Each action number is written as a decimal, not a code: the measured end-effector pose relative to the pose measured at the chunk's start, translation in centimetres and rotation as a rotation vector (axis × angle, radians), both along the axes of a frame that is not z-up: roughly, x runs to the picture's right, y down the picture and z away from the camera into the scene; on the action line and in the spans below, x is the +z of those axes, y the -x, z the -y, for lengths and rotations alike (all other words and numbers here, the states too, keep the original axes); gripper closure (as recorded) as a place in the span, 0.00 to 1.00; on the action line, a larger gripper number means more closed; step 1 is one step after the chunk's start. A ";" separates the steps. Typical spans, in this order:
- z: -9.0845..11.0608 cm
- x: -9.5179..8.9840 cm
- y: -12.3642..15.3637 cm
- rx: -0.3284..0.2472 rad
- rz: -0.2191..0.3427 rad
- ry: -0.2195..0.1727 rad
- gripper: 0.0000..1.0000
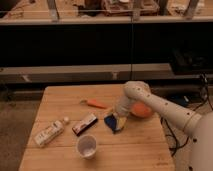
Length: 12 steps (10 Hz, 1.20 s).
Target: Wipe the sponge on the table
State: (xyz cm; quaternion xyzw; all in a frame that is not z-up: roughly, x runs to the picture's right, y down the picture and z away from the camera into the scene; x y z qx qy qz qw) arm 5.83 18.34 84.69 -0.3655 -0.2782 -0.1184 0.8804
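View: camera view
Sponge: the blue-and-yellow sponge (114, 123) lies askew on the butcher-block table (135, 150), right of its middle, beside a dark flat box (84, 124).
Gripper: the gripper (119, 114) is down on the sponge's far end; whether it grips cannot be told.
Progress: this fits wiping under way. The wood shows no trace, so how much is wiped or left cannot be judged.

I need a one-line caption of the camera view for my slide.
Robot gripper at the blue-and-yellow sponge on a wooden table, with a carrot, dark box, cup and bottle nearby.
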 end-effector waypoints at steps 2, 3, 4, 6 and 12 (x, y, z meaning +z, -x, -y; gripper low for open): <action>0.1 -1.0 -1.1 0.012 -0.006 0.004 0.96; 0.4 -1.4 -1.5 0.023 -0.004 -0.002 0.99; 0.5 -1.9 -1.9 0.034 0.001 -0.007 0.98; 0.4 -2.3 -2.3 0.043 0.007 -0.006 0.83; 0.1 -3.3 -3.4 0.130 -0.017 0.040 0.32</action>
